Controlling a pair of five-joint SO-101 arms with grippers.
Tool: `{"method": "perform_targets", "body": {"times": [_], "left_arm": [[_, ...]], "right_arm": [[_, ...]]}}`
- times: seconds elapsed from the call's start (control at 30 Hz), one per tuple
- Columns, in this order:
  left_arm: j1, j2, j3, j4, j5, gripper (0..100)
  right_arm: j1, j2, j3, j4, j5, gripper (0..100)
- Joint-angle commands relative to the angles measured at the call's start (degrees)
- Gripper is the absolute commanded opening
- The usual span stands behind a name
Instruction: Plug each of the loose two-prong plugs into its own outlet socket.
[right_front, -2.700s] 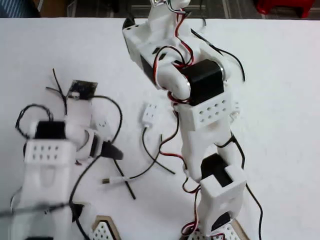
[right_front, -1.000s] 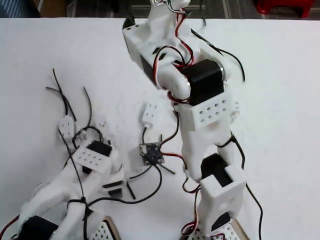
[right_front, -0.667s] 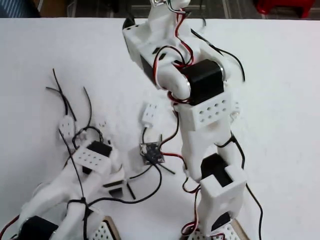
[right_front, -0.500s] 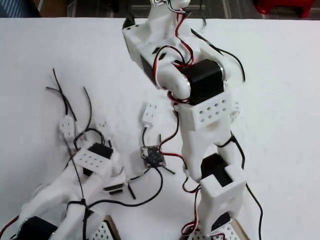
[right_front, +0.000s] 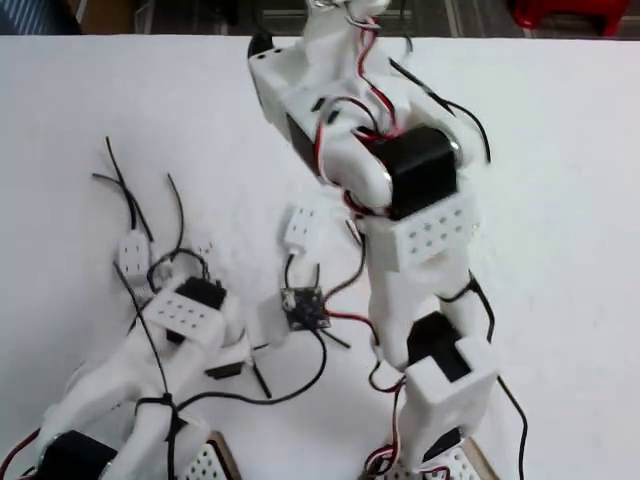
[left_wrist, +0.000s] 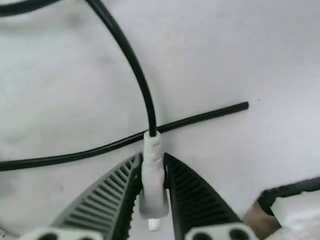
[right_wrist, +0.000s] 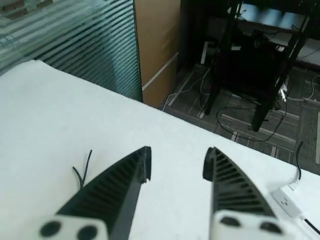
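The white table (right_front: 560, 150) is matte and strewn with loose black wires. Past its far edge the right wrist view shows a room: a striped glass partition (right_wrist: 65, 40), a brown panel (right_wrist: 156, 45), a dark metal furniture frame (right_wrist: 250, 60) and a grey carpeted floor (right_wrist: 235, 125) with cables trailing over it.

The slim white plastic plug (left_wrist: 153, 187) is a narrow body with a ridged neck and a thin black cord (left_wrist: 131, 60) running out of its end in a long curve. Its prongs cannot be made out. It sits clamped between the ribbed dark fingers (left_wrist: 195, 195) of the left gripper (left_wrist: 152, 159), which close snugly on both its sides, just above the table. Beyond it a straight black wire (left_wrist: 200, 117) lies flat on the table, crossing the line of the cord.

A small white outlet socket block (right_front: 301, 226) lies on the table beside the big central arm, and a second white socket block (right_front: 133, 252) lies farther over, near the lower arm.

The right gripper (right_wrist: 178, 152) hangs over the table near its far edge, fingers (right_wrist: 115, 190) spread wide apart and holding nothing. A white socket piece on a thin cord (right_wrist: 286, 200) lies on the table to one side of it.
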Motion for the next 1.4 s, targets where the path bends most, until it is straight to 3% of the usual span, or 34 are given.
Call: {"method": "perform_targets", "body": {"times": [0.0,0.1,0.2,0.37,0.57,0.67,0.77,0.83,1.0,1.13,1.37], "left_arm": [[-0.57,-0.40,-10.29,9.32,-0.09,4],[-0.57,-0.40,-18.20,14.15,0.18,4],[-2.33,-0.40,-24.09,13.63,0.18,4],[-12.09,-0.40,-30.59,-0.26,-2.02,2],[-23.69,-0.31,-32.35,-16.35,-14.95,2],[-25.01,-0.40,-31.03,-15.03,-21.19,2],[-24.48,-0.40,-29.54,-7.91,-31.65,2],[-22.99,-0.40,-29.63,-5.98,-32.62,2],[-20.26,-0.40,-33.23,-11.96,-22.68,2],[-18.86,-0.57,-38.42,-16.79,-6.15,2],[-14.46,-11.30,-39.38,-17.41,23.30,2]], "right_arm": [[1.01,-4.26,-0.35,0.40,0.09,18.3],[2.07,-4.62,-0.35,0.40,0.09,18.3],[3.38,-4.97,-0.53,0.40,0.09,18.3],[4.79,-6.29,-0.53,0.40,0.09,18.3],[5.67,-6.81,-0.44,0.40,0.09,18.3],[5.67,-6.81,-0.53,0.31,0.09,18.3],[5.58,-6.81,-0.53,0.31,0.09,18.3],[5.58,-6.81,-0.53,0.31,0.09,18.3],[5.58,-6.81,-0.53,0.31,0.09,18.3],[5.58,-6.81,-0.53,0.31,0.09,18.3],[5.58,-6.81,-0.53,0.31,0.09,18.2]]}}
